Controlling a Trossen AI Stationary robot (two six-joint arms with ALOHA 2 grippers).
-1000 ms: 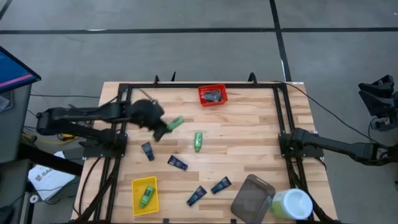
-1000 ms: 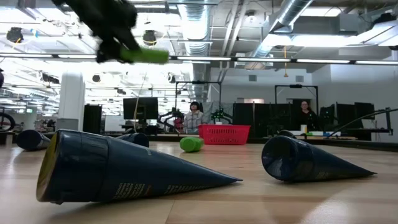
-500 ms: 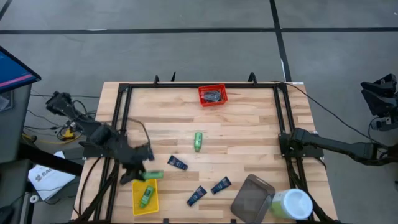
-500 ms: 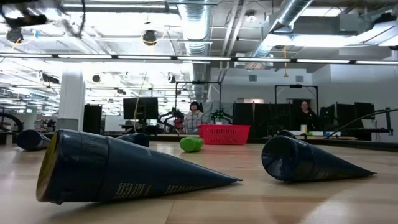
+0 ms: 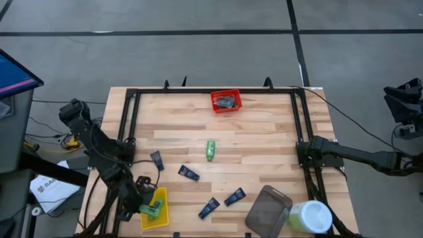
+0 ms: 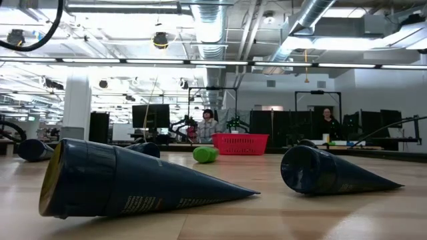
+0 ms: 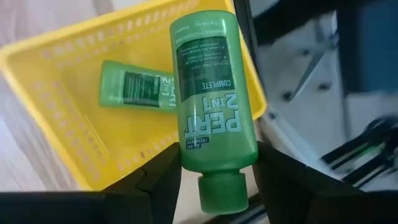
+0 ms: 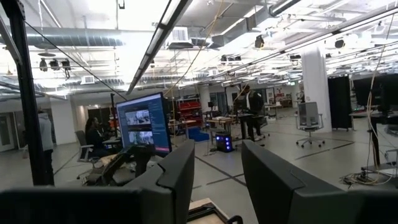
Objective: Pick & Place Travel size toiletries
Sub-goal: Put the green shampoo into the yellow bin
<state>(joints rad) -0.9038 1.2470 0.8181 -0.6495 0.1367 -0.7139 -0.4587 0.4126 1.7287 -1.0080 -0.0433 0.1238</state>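
Left gripper (image 7: 211, 171) clamps a green bottle (image 7: 211, 106) sideways over the yellow basket (image 7: 56, 93), ready to drop it beside the bottle already inside (image 7: 137, 90); right gripper (image 8: 217, 180) waits off-table, fingers apart.

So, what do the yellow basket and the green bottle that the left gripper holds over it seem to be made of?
The yellow basket looks like moulded plastic: one even colour, and walls pierced by rows of small slots. The green bottle between the left gripper's fingers is probably soft plastic with a slight sheen; its text looks printed on, though it may be a label.
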